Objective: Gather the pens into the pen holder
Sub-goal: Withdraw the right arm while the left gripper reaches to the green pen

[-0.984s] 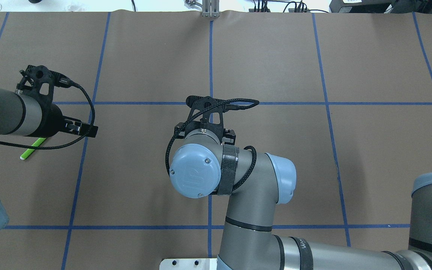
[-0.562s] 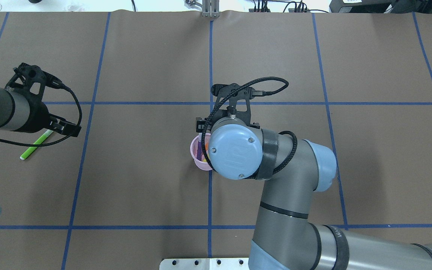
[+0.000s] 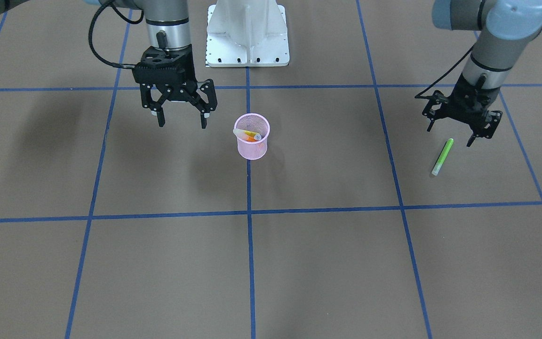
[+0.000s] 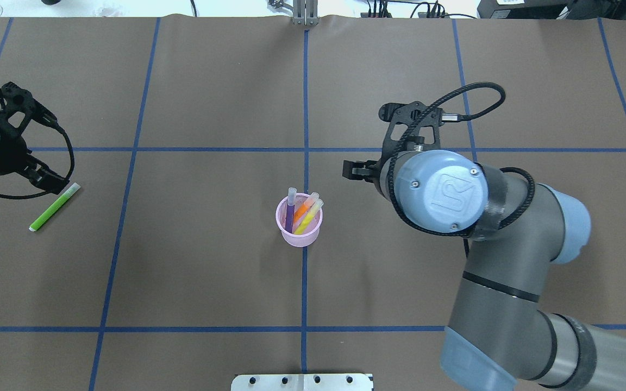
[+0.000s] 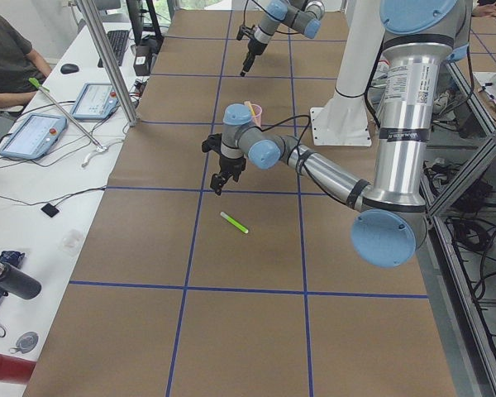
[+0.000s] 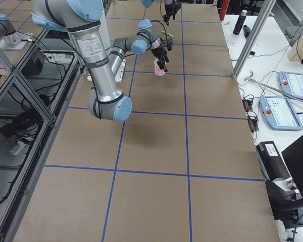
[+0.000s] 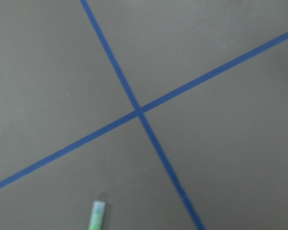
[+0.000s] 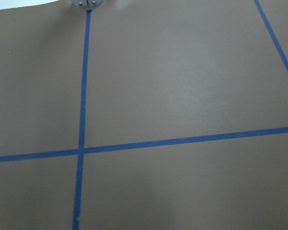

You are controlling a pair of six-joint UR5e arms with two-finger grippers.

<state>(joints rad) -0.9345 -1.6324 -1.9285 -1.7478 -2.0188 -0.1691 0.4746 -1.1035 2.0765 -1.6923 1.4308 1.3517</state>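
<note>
With my right gripper (image 3: 182, 123) empty and spread beside the pen holder (image 3: 251, 148), only the green pen (image 3: 442, 157) lay outside it — my left gripper (image 3: 450, 133), jaws apart, needed lowering astride it

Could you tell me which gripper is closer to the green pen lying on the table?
Left. The left gripper hovers right by one end of the green pen; the right gripper is far off, on the other side of the pink cup.
</note>
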